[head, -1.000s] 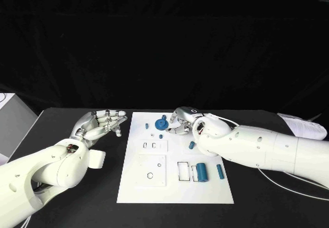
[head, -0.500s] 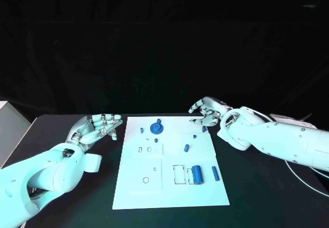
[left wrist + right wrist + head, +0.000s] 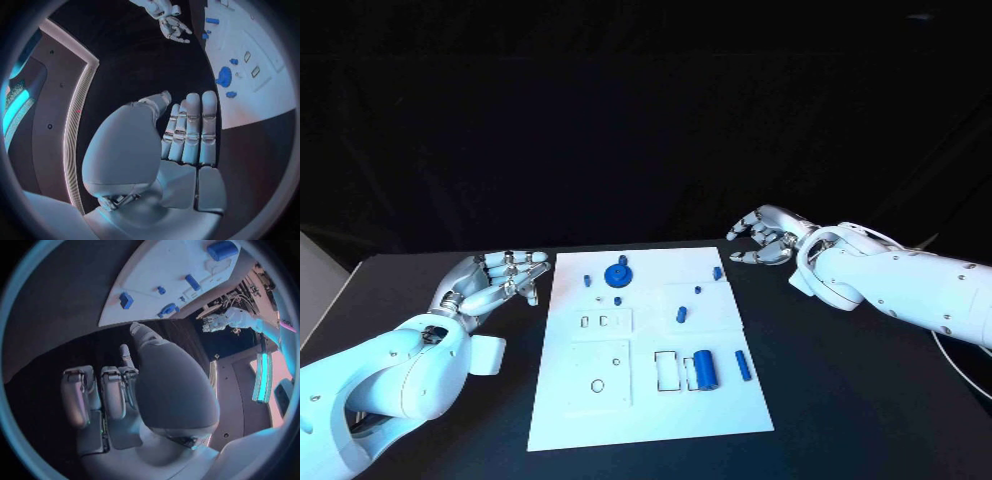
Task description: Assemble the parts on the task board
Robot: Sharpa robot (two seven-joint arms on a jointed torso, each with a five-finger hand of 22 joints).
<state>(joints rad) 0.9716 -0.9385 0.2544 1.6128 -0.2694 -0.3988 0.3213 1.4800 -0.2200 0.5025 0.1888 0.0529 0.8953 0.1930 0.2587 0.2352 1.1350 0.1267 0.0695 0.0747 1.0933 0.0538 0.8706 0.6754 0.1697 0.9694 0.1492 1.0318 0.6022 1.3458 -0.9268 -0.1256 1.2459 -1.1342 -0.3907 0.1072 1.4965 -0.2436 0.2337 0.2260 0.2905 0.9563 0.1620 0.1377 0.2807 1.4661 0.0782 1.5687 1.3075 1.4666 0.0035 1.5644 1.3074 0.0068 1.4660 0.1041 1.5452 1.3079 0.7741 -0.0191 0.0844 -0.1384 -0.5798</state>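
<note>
The white task board [image 3: 646,400] lies mid-table on the matte black table [image 3: 877,420], with bare black margins along both long edges. Small blue parts: a round wheel-like piece [image 3: 617,275] near the far edge, a cylinder [image 3: 708,369] nearer. The left hand [image 3: 495,282] (fingers straight, together, empty) hovers beside the board's left edge; the right hand [image 3: 764,240], fingers curled and empty, hovers off the far right corner.

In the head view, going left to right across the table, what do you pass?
Left hand → left edge of the task board → round blue part → large blue cylinder → slim blue part → right hand.
</note>
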